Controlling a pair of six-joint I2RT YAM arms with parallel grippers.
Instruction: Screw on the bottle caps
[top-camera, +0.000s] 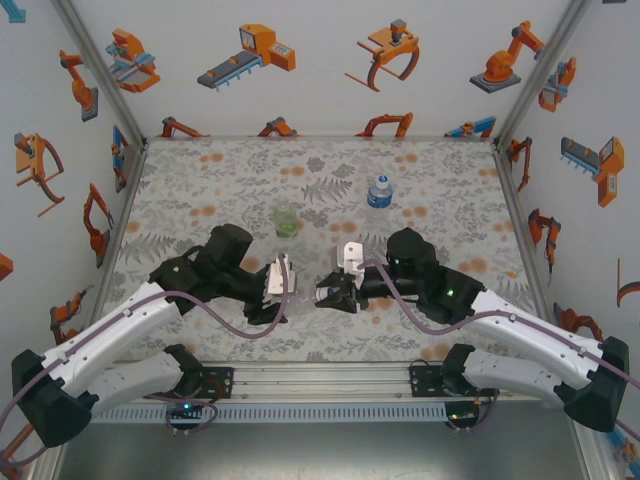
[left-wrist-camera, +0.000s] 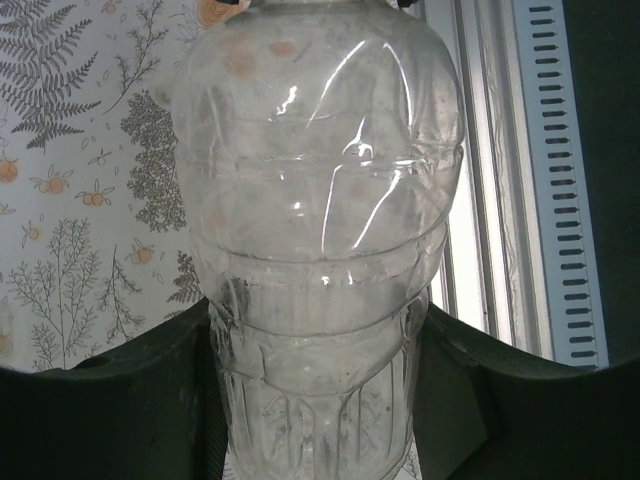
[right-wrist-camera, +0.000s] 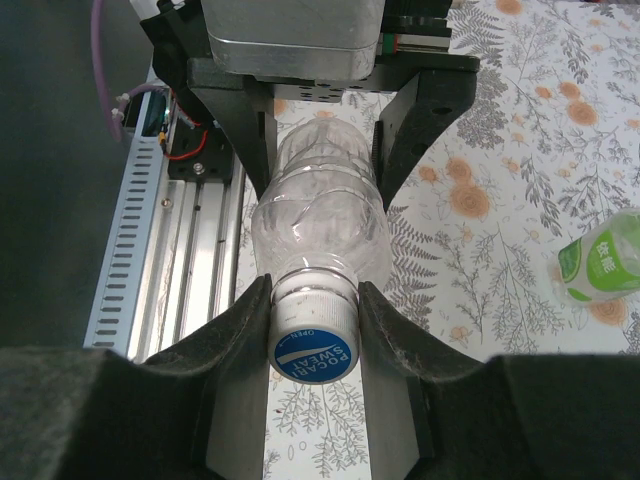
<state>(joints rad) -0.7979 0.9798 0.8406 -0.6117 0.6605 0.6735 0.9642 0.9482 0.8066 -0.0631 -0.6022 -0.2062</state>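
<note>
The colourless bottle lies level between my two grippers, above the patterned table. My left gripper is shut on the bottle's ribbed lower body, one dark finger on each side. In the right wrist view the bottle points its neck at the camera. A white cap with a blue top sits on that neck. My right gripper is shut on the cap, its pads pressed against the cap's sides. In the top view the left gripper and the right gripper face each other near the table's front middle.
A green-tinted bottle stands behind the grippers, also at the right edge of the right wrist view. A bottle with a blue label stands farther back to the right. The slotted metal rail runs along the near edge.
</note>
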